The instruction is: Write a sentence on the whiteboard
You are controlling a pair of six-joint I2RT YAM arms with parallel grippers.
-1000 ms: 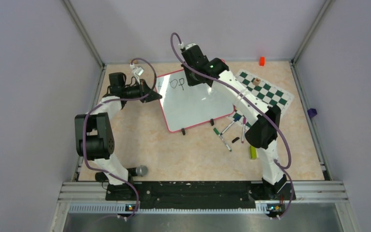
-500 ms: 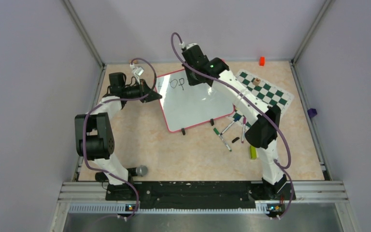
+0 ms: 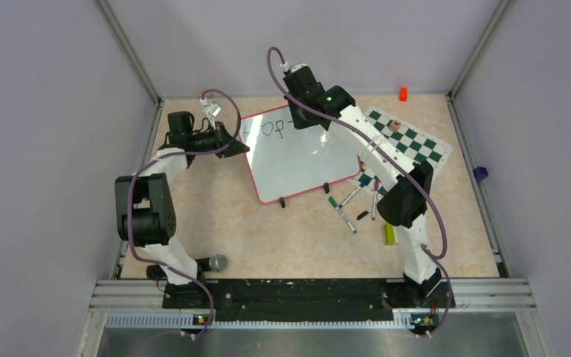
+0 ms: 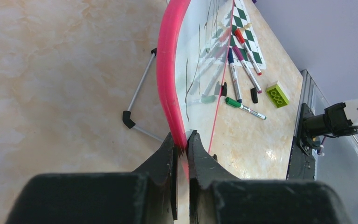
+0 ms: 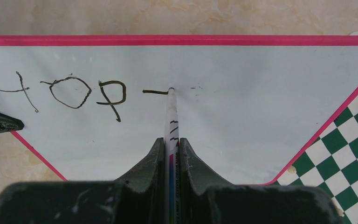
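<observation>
- Centrally, the whiteboard (image 3: pixel 297 160) sits at the far middle of the bench (image 3: pixel 268 230), its lettering (image 5: pixel 70 93) reading "Hop" plus a short dash.
- Over it the right gripper (image 5: pixel 170 140) clamps a marker (image 5: pixel 171 116), tip touching that dash.
- The left gripper (image 4: pixel 182 137) pinches the pink rim (image 4: pixel 168 70) at its left corner.

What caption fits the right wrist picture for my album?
Right pincer grips a marker, its tip on the whiteboard at a dash after Hop.

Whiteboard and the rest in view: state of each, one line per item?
whiteboard, rim clamped near a corner, partly written.
sentence, unfinished: "Hop" plus one short stroke.
marker, uncapped, tip on the board at the stroke's end.
left gripper, shut on the whiteboard's rim.
right gripper, shut on the marker.
black cap, lying loose beside the spare markers.
</observation>
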